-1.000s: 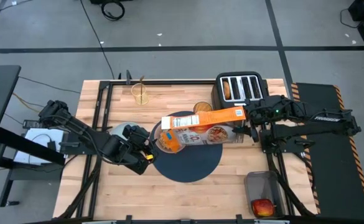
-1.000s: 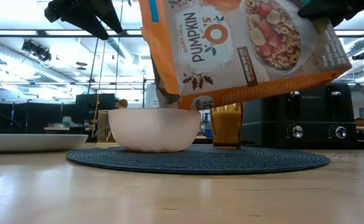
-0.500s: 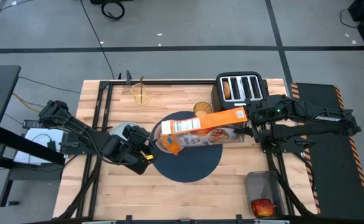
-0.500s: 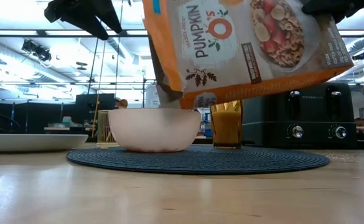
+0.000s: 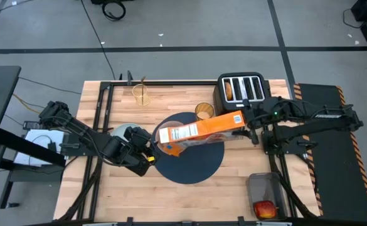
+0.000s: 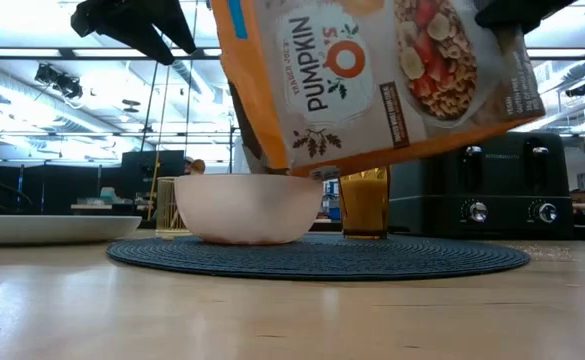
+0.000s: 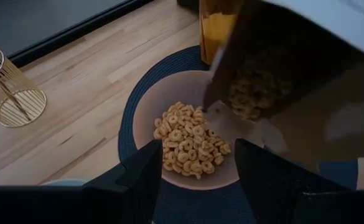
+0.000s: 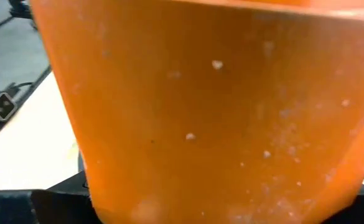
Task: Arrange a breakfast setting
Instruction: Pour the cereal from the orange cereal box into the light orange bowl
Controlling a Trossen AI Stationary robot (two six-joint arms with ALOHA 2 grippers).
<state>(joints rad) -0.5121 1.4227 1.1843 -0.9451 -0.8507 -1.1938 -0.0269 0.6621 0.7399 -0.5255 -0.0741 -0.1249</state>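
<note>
One cereal box (image 5: 199,130), clenched by the right gripper (image 5: 247,125), is tipping steeper than a second ago, pouring into the pink bowl (image 7: 188,140); left gripper (image 5: 147,152) is waiting released beside it.

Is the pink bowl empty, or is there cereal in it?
Partly full: the pink bowl holds a heap of cereal rings, under the tipped orange cereal box.

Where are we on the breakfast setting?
Done: pink bowl and amber tumbler sit on the mat. In hand: right gripper tips the cereal box over the bowl; cereal inside. Left: apple off in its container.
</note>
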